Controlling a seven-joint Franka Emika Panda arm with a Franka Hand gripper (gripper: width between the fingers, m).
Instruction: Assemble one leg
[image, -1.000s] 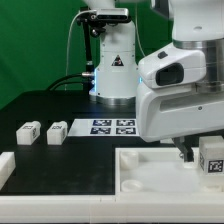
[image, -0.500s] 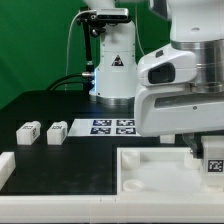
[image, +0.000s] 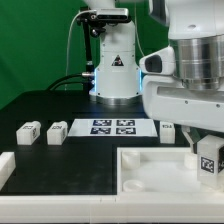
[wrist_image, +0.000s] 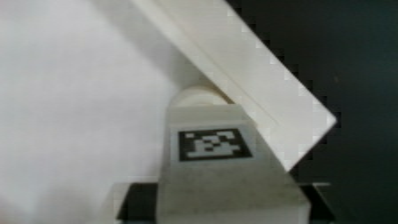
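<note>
Jaws are clamped on the leg (wrist_image: 214, 140), its tag turned to the wrist camera. Leg is held by the gripper (image: 205, 152) at the exterior view's lower right, against the tray (image: 150, 165) corner, presumably lined up for a socket.

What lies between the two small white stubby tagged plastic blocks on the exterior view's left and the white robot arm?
The marker board, flat on the black table; only the exterior view shows it.
</note>
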